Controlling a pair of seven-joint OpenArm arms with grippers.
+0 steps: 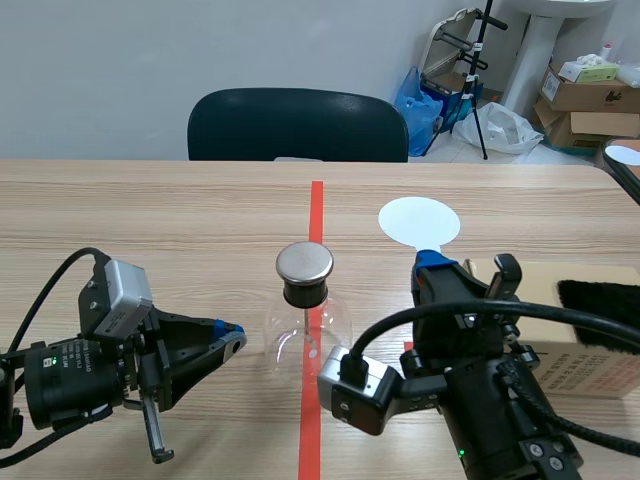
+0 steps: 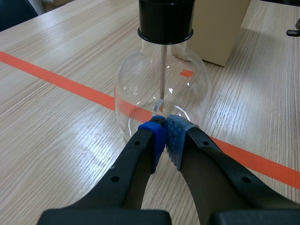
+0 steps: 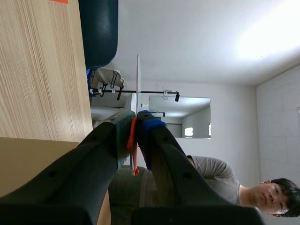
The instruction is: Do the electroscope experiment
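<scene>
The electroscope [image 1: 305, 310] is a clear round glass flask with a black stopper and a flat metal cap, standing on the orange-red tape line at the table's middle. A thin rod [image 2: 162, 75] hangs inside it. My left gripper [image 1: 232, 335] lies low just left of the flask, shut on nothing, its blue pads [image 2: 159, 133] nearly touching the glass. My right gripper [image 1: 437, 262] is raised right of the flask and shut on the orange handle [image 3: 132, 140] of a white round paddle [image 1: 418, 222]. The paddle [image 3: 138, 79] shows edge-on in the right wrist view.
A cardboard box [image 1: 590, 365] with a black furry piece [image 1: 598, 300] on top sits at the right, beside the right arm. A dark chair [image 1: 297, 125] stands behind the far edge. A person [image 3: 220, 180] appears in the right wrist view.
</scene>
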